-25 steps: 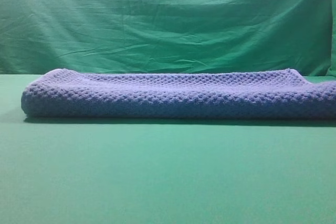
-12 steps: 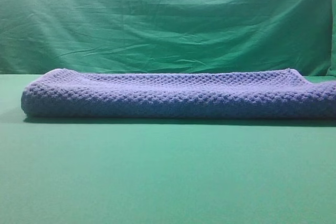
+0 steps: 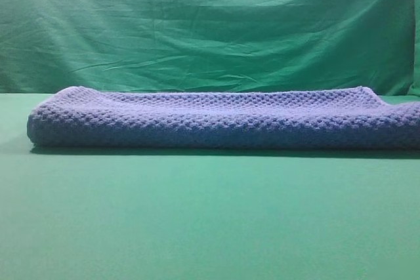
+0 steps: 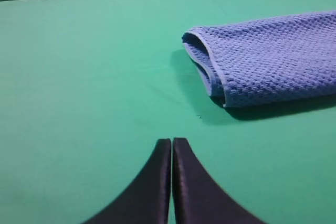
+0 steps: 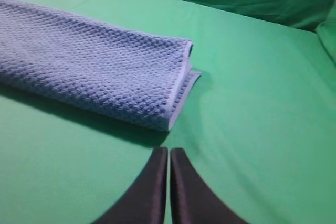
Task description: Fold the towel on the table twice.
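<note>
The blue-grey waffle-weave towel (image 3: 223, 120) lies as a long folded band across the far half of the green table (image 3: 210, 214). Neither arm shows in the exterior high view. In the left wrist view my left gripper (image 4: 172, 141) is shut and empty above bare table, with the towel's left end (image 4: 273, 59) ahead and to its right, apart from it. In the right wrist view my right gripper (image 5: 169, 150) is shut and empty too, a short way in front of the towel's right end (image 5: 94, 66), where the layered edges show.
A wrinkled green backdrop cloth (image 3: 210, 24) hangs behind the table. Bare green tabletop stretches in front of the towel and off both of its ends.
</note>
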Controlling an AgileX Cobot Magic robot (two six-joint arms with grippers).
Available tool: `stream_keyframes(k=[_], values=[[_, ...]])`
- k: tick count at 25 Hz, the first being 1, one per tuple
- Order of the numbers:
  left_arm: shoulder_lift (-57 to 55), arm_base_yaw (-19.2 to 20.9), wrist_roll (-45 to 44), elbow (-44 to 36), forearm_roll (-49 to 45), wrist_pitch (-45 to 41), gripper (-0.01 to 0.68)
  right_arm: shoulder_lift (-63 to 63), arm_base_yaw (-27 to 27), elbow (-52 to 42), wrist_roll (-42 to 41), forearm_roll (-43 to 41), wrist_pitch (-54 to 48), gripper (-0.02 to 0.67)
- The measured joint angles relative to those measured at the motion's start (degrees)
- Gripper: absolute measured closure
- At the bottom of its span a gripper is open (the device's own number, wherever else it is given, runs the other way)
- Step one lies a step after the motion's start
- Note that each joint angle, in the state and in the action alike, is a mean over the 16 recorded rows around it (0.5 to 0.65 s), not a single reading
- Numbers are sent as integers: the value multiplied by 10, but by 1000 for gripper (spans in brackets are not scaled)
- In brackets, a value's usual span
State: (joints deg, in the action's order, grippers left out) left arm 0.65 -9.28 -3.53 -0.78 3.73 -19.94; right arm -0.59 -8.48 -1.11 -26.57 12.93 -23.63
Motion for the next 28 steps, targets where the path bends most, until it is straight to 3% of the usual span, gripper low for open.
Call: stream_keyframes(k=[12, 28], values=[[0, 53, 0, 0, 0, 0, 673, 0, 41, 0, 0, 3, 0, 649], [0, 59, 0, 0, 0, 0, 673, 0, 41, 0, 0, 3, 0, 649]])
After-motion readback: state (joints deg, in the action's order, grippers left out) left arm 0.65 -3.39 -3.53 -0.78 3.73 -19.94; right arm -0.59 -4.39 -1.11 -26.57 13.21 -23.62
